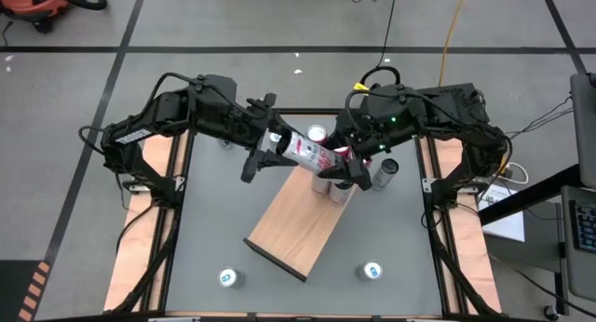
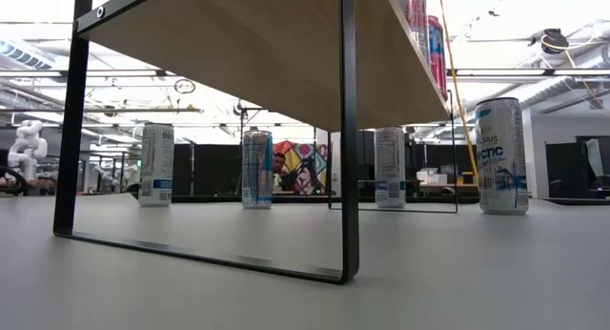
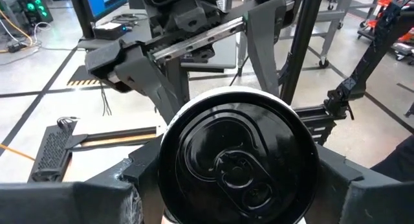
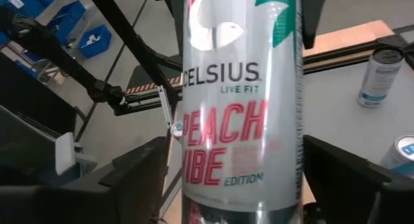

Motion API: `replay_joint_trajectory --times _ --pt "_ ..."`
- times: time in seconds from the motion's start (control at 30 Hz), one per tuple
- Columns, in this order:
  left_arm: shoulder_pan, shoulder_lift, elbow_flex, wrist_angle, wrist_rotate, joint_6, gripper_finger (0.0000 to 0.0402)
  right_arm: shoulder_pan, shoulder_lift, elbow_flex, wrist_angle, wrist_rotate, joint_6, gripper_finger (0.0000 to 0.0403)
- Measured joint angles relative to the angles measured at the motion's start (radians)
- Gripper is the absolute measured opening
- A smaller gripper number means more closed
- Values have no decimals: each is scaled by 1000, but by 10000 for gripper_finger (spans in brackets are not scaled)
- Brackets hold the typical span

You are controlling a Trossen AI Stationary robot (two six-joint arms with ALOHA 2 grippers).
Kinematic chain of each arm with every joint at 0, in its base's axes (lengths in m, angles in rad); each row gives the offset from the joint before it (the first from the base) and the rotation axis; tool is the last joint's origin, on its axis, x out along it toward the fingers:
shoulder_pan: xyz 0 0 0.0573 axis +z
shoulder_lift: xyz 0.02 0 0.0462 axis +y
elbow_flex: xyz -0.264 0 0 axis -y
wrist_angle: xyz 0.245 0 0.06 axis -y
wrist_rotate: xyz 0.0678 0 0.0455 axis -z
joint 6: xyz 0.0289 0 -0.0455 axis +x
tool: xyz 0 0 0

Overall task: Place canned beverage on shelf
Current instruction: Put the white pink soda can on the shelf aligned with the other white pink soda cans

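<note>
**benchbot_fan:** So where's the can right now? Looks like both arms are on it.

**torque_nerd:** Pretty much. The tall white aluminium drink can with pink "Peach Vibe" lettering [image 1: 305, 153] hangs in the air between the two grippers, above the far end of the flat light-brown wooden shelf with black end strips [image 1: 296, 224]. Its long axis is tipped way over, running from the left gripper [image 1: 270, 154] down toward the right gripper [image 1: 346, 170]. In the left wrist view the can's top fills the frame, so the left jaws are clamped round the top end.

**benchbot_fan:** And the right one?

**torque_nerd:** In the right wrist view its fingers sit either side of the can body with visible gaps, so I'd call those jaws open around it, not squeezing. The left arm looks like the one carrying it.

**benchbot_fan:** What's in the way if it goes down on the board?

**torque_nerd:** A cluster of cans sits right under the right gripper at the shelf's far end: a silver-topped can [image 1: 318, 133] behind, and another [image 1: 386, 171] just beside the shelf on the grey tabletop [image 1: 219, 220]. Two more cans [image 1: 229, 279] [image 1: 372, 272] stand near the front edge, well clear. My guess: the can needs standing upright first, then a free patch toward the middle of the board.
</note>
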Motion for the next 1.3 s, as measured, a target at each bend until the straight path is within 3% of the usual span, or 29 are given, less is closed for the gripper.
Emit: replay_joint_trajectory --times 0.6,1.07,1.3 --pt "1 -18 0 -194 6 63 256 -46 -71 0 -100 26 17 325" --pt "65 -56 35 -294 -8 184 256 -32 -92 -1 -333 23 125 324" --pt "122 -58 76 -301 -35 218 256 -29 -115 -1 -358 56 115 325"
